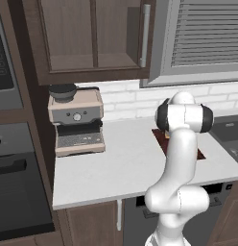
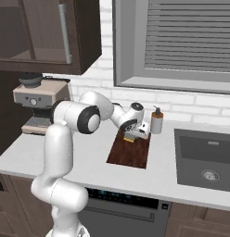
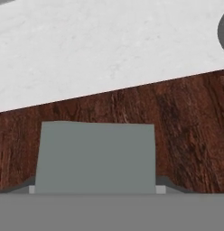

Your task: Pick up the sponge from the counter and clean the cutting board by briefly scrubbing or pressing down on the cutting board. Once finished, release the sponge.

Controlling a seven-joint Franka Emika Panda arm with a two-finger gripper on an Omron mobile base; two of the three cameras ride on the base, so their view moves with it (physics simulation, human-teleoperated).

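Observation:
The dark reddish-brown cutting board (image 2: 130, 155) lies on the white counter (image 2: 84, 159), left of the sink. My gripper (image 2: 132, 134) is low over the board's far end, shut on the sponge (image 2: 131, 136), whose yellow layer shows beneath the hand. In the hand view the sponge's grey-green face (image 3: 95, 155) spans the gap between the fingertips, with the board's wood grain (image 3: 177, 117) right behind it and the counter (image 3: 109, 45) beyond. In the left base view my own arm hides the hand, and only slivers of the cutting board (image 1: 159, 137) show.
A soap dispenser (image 2: 156, 121) stands just right of the gripper at the board's far corner. The dark sink (image 2: 205, 159) is further right. A coffee machine (image 1: 77, 120) sits at the counter's left end. Wall cabinets and a window hang above.

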